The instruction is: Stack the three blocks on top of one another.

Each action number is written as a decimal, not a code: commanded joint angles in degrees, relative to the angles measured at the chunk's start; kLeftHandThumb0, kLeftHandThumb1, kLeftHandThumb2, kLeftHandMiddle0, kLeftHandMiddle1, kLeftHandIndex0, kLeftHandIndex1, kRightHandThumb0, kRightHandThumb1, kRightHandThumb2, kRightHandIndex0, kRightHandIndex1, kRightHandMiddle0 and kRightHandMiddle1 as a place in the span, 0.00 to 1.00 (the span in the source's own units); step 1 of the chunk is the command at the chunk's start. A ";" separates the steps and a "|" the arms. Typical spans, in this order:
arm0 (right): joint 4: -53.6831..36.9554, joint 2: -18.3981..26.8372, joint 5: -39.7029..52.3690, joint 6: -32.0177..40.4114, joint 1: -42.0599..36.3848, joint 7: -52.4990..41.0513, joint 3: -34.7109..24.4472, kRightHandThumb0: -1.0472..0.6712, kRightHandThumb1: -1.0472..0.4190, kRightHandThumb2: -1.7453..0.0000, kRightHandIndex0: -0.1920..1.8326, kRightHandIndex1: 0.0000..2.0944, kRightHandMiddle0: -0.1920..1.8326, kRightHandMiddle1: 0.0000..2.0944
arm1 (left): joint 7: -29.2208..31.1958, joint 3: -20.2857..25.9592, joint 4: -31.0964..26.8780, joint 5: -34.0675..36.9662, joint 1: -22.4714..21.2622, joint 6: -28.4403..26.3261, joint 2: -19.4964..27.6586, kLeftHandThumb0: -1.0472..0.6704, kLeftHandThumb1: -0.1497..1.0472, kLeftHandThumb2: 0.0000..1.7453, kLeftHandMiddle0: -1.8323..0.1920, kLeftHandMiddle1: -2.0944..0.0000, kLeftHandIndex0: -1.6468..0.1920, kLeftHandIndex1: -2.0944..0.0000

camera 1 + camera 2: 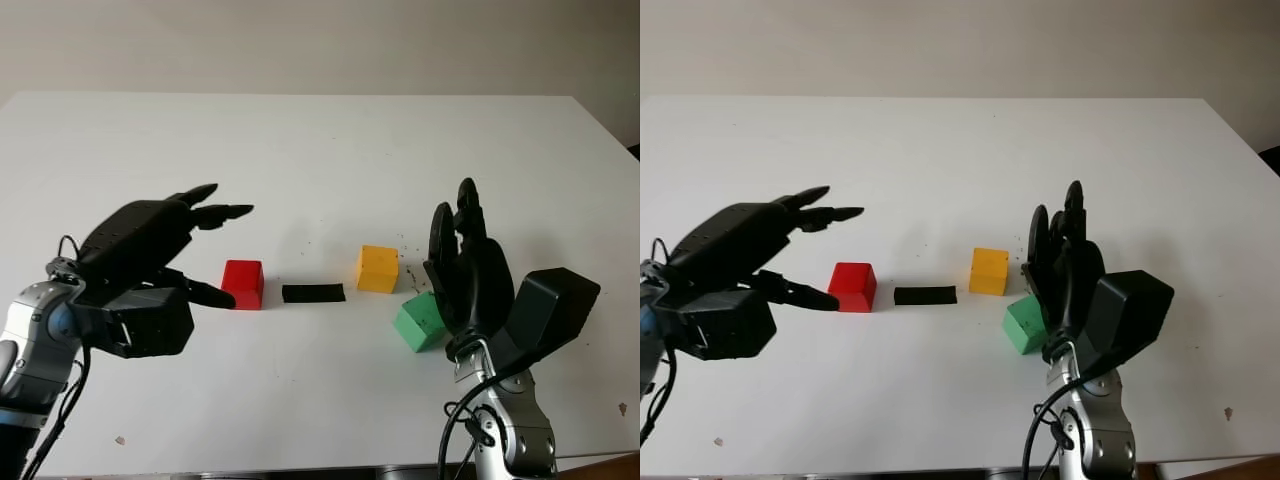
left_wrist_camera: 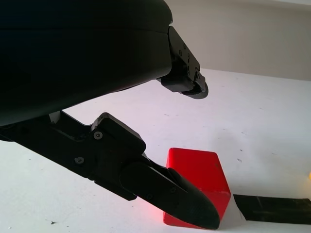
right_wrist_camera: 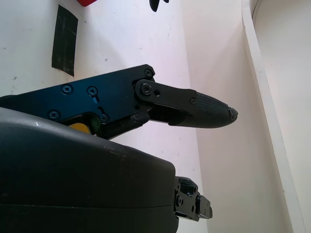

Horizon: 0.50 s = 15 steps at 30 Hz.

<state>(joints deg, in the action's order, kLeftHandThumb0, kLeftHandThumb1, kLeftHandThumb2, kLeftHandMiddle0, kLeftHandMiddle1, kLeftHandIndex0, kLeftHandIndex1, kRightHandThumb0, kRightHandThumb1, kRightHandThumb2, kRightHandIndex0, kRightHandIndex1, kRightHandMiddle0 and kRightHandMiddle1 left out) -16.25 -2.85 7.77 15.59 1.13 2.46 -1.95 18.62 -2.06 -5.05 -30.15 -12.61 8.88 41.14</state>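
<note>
Three blocks sit apart on the white worktop (image 1: 300, 150), none stacked yet, so the task appears to be at its very start. A red block (image 1: 243, 284) stands on the left of the group, a yellow block (image 1: 378, 268) stands to the right of it, and a green block (image 1: 420, 322) lies nearer and further right, just beside the yellow one and turned at an angle. Between the red and yellow blocks a flat strip of black tape (image 1: 313, 293) lies on the surface, possibly marking where the stack should go, though that is only a guess. The left robot hand (image 1: 190, 250) hovers just left of the red block, holding nothing, its upper fingers reaching over toward the block and its lower finger (image 2: 170, 194) low beside the block's near left side; whether it touches the block cannot be told. The right robot hand (image 1: 465, 255) is raised upright just right of the green block and partly in front of it, also holding nothing, fingers pointing up. Judging from this, a grasp of the red block looks like the step in hand. All three lifts and placements remain to be done.
</note>
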 commanded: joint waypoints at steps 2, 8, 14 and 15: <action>-0.94 -0.13 0.02 -0.14 -0.53 -0.03 0.06 0.24 0.00 0.66 0.01 0.03 0.03 0.03 | -1.35 -0.50 0.56 -0.74 0.72 1.05 -0.22 0.10 0.81 0.03 0.85 0.97 0.67 0.97; -1.23 0.20 -0.32 -0.13 -0.64 -0.51 0.20 0.24 0.00 0.66 0.01 0.03 0.03 0.03 | -6.10 -1.83 0.95 -5.70 1.45 0.85 -1.65 0.13 0.79 0.03 0.83 0.97 0.60 0.94; -1.32 -0.16 0.19 -0.07 -0.74 -0.52 -0.15 0.23 0.00 0.67 0.01 0.03 0.03 0.03 | -9.73 -3.19 1.83 -9.48 1.81 0.78 -2.45 0.14 0.80 0.03 0.81 0.97 0.72 0.57; -1.34 -0.13 0.20 -0.11 -0.77 -0.56 -0.13 0.23 0.00 0.67 0.01 0.03 0.03 0.03 | -10.11 -3.36 1.91 -9.91 1.86 0.68 -2.53 0.14 0.80 0.03 0.81 0.97 0.73 0.54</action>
<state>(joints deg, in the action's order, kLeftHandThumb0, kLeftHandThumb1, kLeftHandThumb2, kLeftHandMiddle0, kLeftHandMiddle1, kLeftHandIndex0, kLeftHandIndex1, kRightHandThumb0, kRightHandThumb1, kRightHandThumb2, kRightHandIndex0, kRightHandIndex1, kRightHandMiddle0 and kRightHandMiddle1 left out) -16.27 -2.88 7.80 15.60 0.65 1.93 -2.05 9.20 -4.98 -3.45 -39.69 -11.35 9.68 39.23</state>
